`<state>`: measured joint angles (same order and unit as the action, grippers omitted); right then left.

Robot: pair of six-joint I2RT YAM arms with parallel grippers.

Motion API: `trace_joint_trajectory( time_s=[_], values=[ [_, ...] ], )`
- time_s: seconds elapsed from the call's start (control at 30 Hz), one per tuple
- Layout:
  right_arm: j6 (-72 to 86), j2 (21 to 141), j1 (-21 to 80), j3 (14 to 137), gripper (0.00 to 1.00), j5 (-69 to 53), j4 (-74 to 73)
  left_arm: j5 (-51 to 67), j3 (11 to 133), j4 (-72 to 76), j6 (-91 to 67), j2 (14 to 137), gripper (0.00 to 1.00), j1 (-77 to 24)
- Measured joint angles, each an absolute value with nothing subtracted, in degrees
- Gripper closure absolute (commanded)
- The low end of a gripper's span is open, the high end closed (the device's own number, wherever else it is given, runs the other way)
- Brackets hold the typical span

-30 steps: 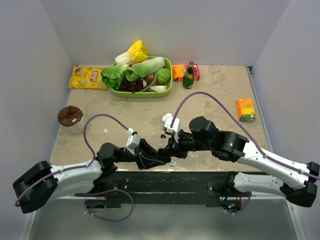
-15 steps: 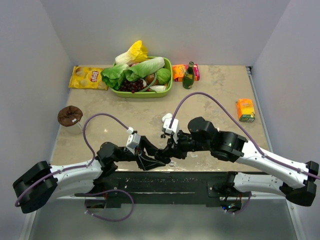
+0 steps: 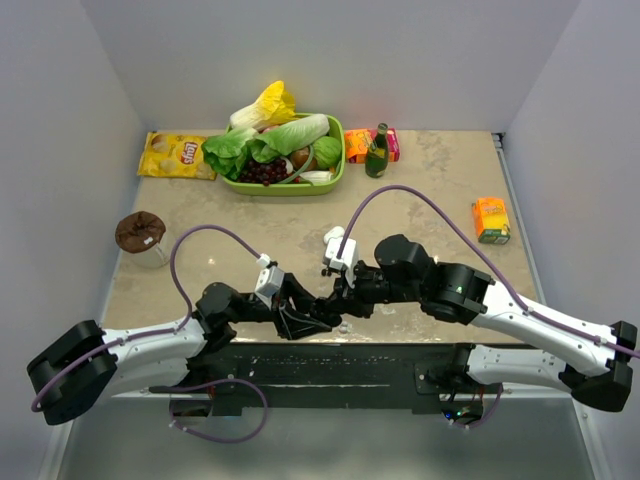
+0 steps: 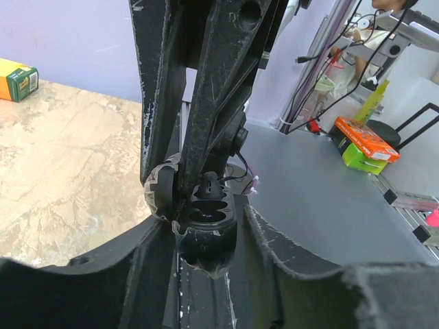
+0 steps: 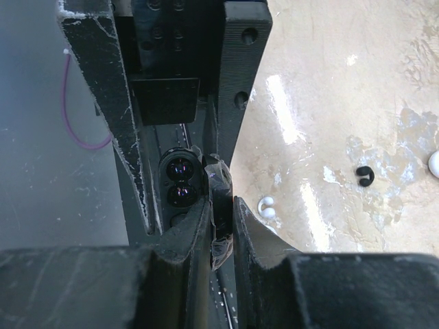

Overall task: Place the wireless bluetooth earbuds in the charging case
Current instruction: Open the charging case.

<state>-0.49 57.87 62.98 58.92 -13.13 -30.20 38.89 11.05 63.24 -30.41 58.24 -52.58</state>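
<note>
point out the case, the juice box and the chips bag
case [image 4: 204,236], left wrist view, its black lower shell
juice box [image 3: 490,220], top view, its orange top face
chips bag [image 3: 177,155], top view, middle of its yellow front

Charging case [image 5: 180,181] looks glossy plastic, tabletop [image 3: 430,190] polished stone

Right of the green basket [image 3: 335,170] we find open tabletop [image 3: 450,160] past 1 bottle [image 3: 377,150], up to 1 juice box [image 3: 490,220]. Nearer than the basket, the left gripper [image 4: 206,233] and right gripper [image 5: 221,219] meet, blocking the middle.
</note>
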Motion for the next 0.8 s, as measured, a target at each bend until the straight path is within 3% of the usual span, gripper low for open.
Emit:
trace_joint_trajectory(
  time_s=[0.07, 0.37, 0.47, 0.5, 0.67, 0.8],
  values=[
    [-0.5, 57.9, 63.0, 58.9, 1.00, -13.0, -30.2, 38.9, 11.0, 63.2, -30.4, 58.3, 0.52, -52.6],
    [-0.5, 57.8, 63.0, 58.9, 1.00, -13.0, -30.2, 39.2, 11.0, 63.2, -30.4, 58.3, 0.73, -52.6],
    [-0.5, 57.8, 63.0, 58.9, 1.00, -13.0, -30.2, 39.2, 11.0, 63.3, -30.4, 58.3, 0.90, -52.6],
    [-0.5, 57.8, 63.0, 58.9, 1.00, -13.0, -30.2, 39.2, 11.0, 63.3, -30.4, 58.3, 1.00, -52.6],
    [-0.5, 57.8, 63.1, 58.9, 0.99, -13.0, -30.4, 39.3, 11.0, 63.6, -30.4, 58.7, 1.00, -52.6],
    [-0.4, 57.9, 63.1, 58.9, 0.78, -13.0, -30.4, 39.3, 11.0, 64.2, -30.4, 59.0, 1.00, -52.6]
  ],
)
